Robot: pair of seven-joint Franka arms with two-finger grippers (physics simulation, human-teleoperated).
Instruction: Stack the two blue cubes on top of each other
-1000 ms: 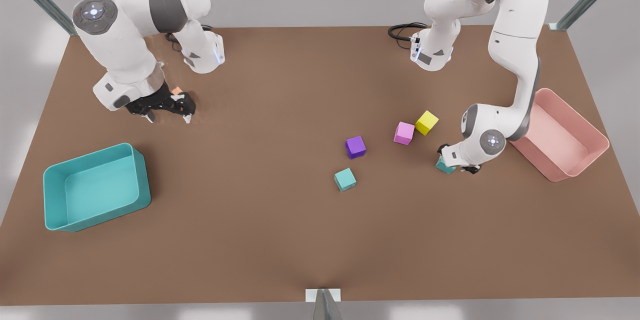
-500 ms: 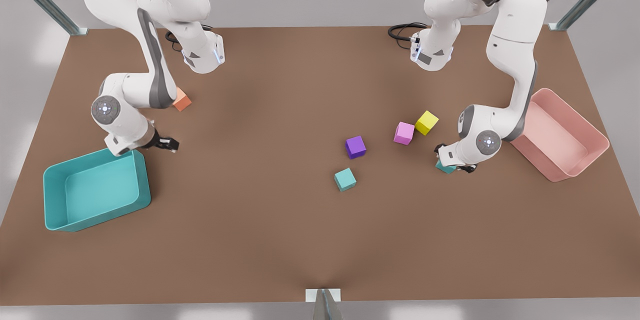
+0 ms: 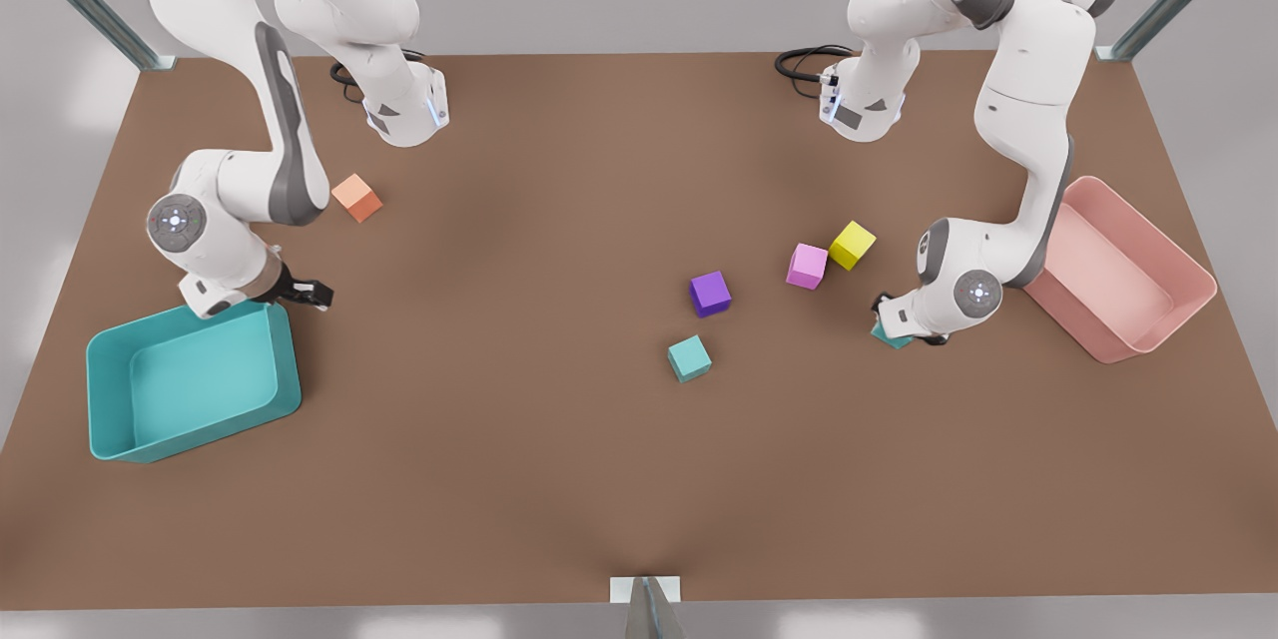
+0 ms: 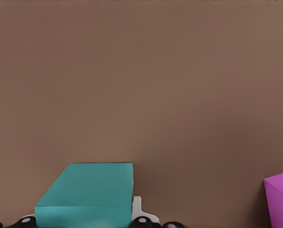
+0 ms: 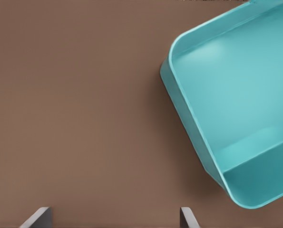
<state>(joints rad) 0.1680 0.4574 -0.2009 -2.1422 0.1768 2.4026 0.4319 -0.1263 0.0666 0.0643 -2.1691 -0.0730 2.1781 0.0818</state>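
One blue cube (image 3: 689,357) lies free near the table's middle. The second blue cube (image 3: 889,337) sits at the front view's right, mostly under the wrist of my left gripper (image 3: 896,323). In the left wrist view this blue cube (image 4: 86,194) stands between the finger parts of the left gripper (image 4: 84,222), which press against its two sides. My right gripper (image 3: 306,294) hangs open at the front view's left, beside the teal bin's corner, holding nothing. The right gripper's fingertips (image 5: 36,217) stand wide apart over bare table.
A purple cube (image 3: 709,293), pink cube (image 3: 807,265) and yellow cube (image 3: 852,244) lie between the two blue cubes. An orange cube (image 3: 356,197) lies at the back left. The teal bin (image 3: 120,439) stands front left, a pink bin (image 3: 1193,305) at the right.
The right arm swung from beside the orange cube toward the teal bin, uncovering the orange cube. The left gripper stayed low on the blue cube and shifted slightly.
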